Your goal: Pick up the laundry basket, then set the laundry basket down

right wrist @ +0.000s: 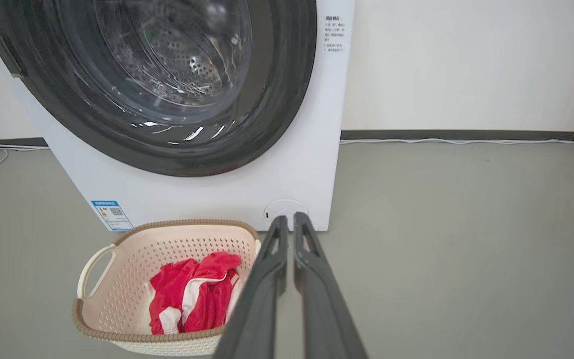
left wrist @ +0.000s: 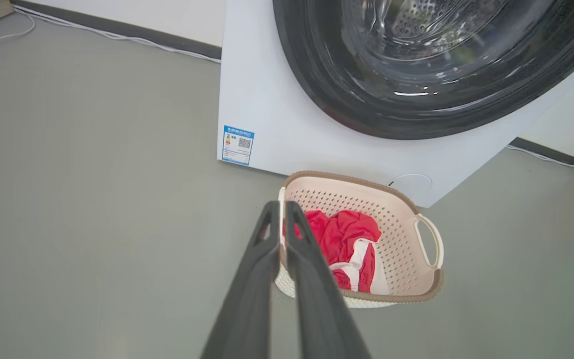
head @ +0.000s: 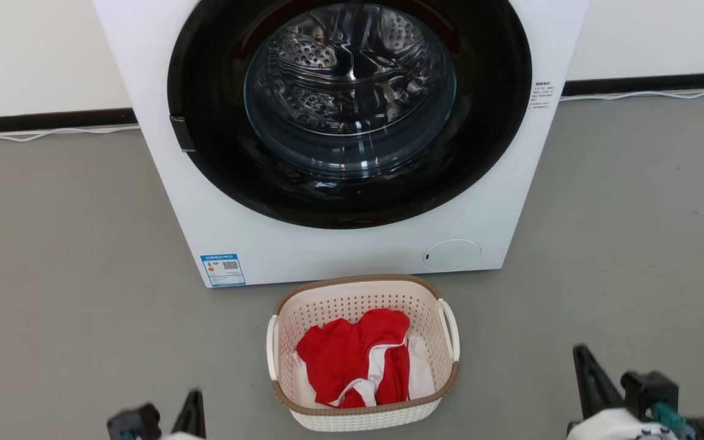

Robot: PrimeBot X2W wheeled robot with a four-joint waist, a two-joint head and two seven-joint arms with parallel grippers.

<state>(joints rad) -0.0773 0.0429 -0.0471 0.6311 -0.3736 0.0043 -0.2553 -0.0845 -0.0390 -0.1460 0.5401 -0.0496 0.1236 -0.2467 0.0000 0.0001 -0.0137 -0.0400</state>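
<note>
Laundry basket (head: 364, 415) holds red-and-white clothing (head: 355, 357).

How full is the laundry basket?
Partly full. The laundry basket stands upright with one crumpled red and white garment lying on its bottom, and its perforated walls show bare above the cloth.

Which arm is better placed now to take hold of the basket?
Probably left. In its wrist view the left gripper, shut, points straight at the near side of the basket. In the head view it also sits closer to the basket than the right gripper, which aims past the rim.
</note>
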